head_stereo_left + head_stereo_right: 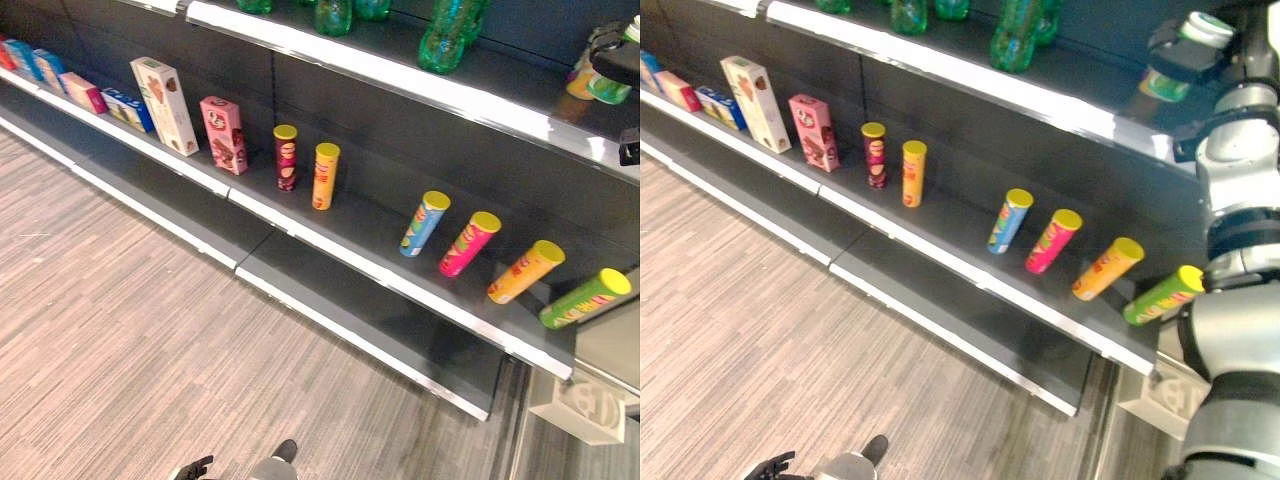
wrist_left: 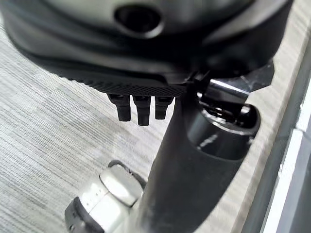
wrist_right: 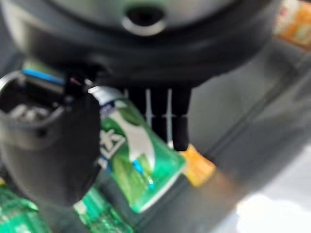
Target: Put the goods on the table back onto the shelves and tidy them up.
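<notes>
The right robot hand [image 1: 1188, 55] is raised at the upper shelf [image 1: 970, 75], its fingers [image 3: 180, 121] and thumb curled round a green can [image 3: 131, 155] with a white lid (it is tilted in the grip). In the right wrist view the can sits between thumb and fingers, with green bottles [image 3: 19, 213] just beside it and an orange item [image 3: 199, 167] behind it on the shelf. More green bottles [image 1: 445, 35] stand along the upper shelf.

On the middle shelf [image 1: 330, 250] stand a row of tubes with yellow lids: a dark red tube [image 1: 285, 158] and an orange tube [image 1: 325, 176] near each other, then, well apart from those, a blue tube [image 1: 424, 224], a pink tube [image 1: 468, 244], a second orange one [image 1: 526, 271] and a green tube [image 1: 585, 298]. Further along are a pink box [image 1: 223, 134], a tall white box [image 1: 165, 105] and smaller boxes [image 1: 85, 92].

The left robot hand [image 1: 192, 468] hangs low over the wood floor [image 1: 120, 320], its fingers [image 2: 138, 109] relaxed and holding nothing.
</notes>
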### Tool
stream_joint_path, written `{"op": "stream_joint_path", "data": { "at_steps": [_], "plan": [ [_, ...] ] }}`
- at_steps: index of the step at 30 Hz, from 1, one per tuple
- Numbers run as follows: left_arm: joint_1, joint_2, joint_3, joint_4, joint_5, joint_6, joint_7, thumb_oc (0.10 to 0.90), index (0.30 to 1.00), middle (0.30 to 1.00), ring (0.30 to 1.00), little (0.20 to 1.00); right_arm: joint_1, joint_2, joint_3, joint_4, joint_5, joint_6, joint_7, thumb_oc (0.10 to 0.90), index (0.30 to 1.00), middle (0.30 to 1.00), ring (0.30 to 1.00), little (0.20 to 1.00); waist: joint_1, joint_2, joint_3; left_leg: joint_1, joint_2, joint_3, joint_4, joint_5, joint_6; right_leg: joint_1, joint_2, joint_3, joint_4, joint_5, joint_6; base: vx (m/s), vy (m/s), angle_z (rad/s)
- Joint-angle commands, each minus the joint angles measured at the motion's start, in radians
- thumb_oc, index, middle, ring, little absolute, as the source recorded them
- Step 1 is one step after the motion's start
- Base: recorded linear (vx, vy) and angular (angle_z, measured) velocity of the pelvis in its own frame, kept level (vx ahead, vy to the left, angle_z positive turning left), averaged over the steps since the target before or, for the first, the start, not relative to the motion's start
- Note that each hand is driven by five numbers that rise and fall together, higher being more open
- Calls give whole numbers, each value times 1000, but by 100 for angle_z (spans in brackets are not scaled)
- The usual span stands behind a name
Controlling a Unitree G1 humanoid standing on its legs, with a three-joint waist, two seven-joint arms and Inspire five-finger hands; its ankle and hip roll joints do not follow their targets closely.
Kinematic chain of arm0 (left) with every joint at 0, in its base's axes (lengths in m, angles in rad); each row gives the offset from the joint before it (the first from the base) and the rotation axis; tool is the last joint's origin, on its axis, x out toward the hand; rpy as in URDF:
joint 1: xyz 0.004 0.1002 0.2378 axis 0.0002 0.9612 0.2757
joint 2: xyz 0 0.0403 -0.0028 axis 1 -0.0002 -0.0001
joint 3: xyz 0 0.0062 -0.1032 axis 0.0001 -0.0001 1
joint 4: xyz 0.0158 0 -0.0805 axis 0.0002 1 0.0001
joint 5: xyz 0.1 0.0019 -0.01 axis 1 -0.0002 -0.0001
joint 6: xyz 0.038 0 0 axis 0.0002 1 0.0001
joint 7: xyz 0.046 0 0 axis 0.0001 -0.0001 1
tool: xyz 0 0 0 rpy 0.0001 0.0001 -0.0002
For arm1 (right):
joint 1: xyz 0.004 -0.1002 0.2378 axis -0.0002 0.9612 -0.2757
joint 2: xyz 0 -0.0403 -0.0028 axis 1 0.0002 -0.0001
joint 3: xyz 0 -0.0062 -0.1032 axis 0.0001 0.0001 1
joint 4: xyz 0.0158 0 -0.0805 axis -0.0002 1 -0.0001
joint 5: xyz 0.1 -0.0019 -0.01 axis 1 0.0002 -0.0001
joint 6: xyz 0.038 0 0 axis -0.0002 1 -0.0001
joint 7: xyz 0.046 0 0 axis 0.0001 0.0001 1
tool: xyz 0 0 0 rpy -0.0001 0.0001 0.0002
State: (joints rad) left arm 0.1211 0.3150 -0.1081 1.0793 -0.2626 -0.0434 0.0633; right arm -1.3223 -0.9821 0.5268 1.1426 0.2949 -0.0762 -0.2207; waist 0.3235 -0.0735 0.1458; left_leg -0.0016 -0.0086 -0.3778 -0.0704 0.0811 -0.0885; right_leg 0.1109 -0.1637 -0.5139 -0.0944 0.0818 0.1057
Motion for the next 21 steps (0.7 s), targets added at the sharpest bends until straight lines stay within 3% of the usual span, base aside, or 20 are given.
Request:
{"op": "stream_joint_path", "data": {
  "at_steps": [1,3,4,5,7,8,9,17,18,20,21],
  "plan": [
    [-20,60,-53,10,-19,-42,31,800,900,900,900,900,-164,-39,78,-42,-31,-48,-53,400,300,300,300,300,1,-34,-95,-14,36,127,-17,-81,-47,96,-28,-14,7,-102,76,104,-96,17],
    [-15,53,-64,15,-9,-40,30,800,900,900,900,900,-148,-32,71,-35,-41,-47,-55,400,300,300,300,300,3,-29,-94,-26,23,119,-17,-57,-38,87,-39,-28,7,-77,74,34,-10,11],
    [-15,54,-62,16,-9,-40,30,800,900,900,900,900,-148,-30,71,-36,-40,-47,-54,400,300,300,300,300,0,-32,-98,-17,33,122,-17,-81,-44,95,-30,-15,7,-102,77,-32,64,6],
    [-14,52,-67,16,-7,-39,27,800,900,900,900,900,-137,-27,69,-30,-50,-45,-54,400,300,300,300,300,4,-27,-93,-25,22,119,-17,-58,-37,87,-39,-29,7,-77,75,94,-76,8],
    [-13,51,-68,15,-5,-40,26,800,900,900,900,900,-130,-20,70,-26,-61,-42,-56,400,300,300,300,300,2,-29,-96,-17,30,123,-17,-83,-42,96,-31,-16,7,-104,77,14,-1,2],
    [-14,51,-70,14,-4,-40,25,800,900,900,900,900,-129,-22,70,-26,-62,-42,-58,400,300,300,300,300,5,-26,-93,-26,20,120,-17,-59,-35,87,-40,-29,7,-78,75,9,7,-5],
    [-13,51,-68,15,-5,-40,26,800,900,900,900,900,-129,-20,69,-27,-61,-42,-57,400,300,300,300,300,2,-29,-97,-17,30,123,-17,-83,-42,96,-31,-16,7,-104,77,11,0,-3],
    [-7,59,-79,-15,-2,-44,29,800,900,900,900,900,-112,-20,72,0,-93,-26,-65,400,300,300,300,300,4,-19,-85,-28,26,118,-17,-87,-38,85,-37,-17,7,-103,80,5,0,0],
    [-6,59,-82,-16,-1,-44,27,800,900,900,900,900,-113,-20,74,7,-96,-25,-63,400,300,300,300,300,6,-17,-82,-39,15,115,-17,-60,-30,76,-48,-31,7,-76,79,-51,78,-2],
    [-6,62,-85,-22,-3,-48,26,800,900,900,900,900,-122,-16,92,34,-114,-19,-62,400,300,300,300,300,7,-19,-83,-40,13,115,-17,-61,-30,73,-49,-32,7,-75,81,15,-5,2],
    [-6,62,-86,-25,-3,-48,27,800,900,900,900,900,-125,-10,93,44,-116,-18,-62,400,300,300,300,300,8,-21,-85,-30,26,117,-17,-87,-38,83,-38,-19,7,-103,82,80,-89,5]
  ]
}}
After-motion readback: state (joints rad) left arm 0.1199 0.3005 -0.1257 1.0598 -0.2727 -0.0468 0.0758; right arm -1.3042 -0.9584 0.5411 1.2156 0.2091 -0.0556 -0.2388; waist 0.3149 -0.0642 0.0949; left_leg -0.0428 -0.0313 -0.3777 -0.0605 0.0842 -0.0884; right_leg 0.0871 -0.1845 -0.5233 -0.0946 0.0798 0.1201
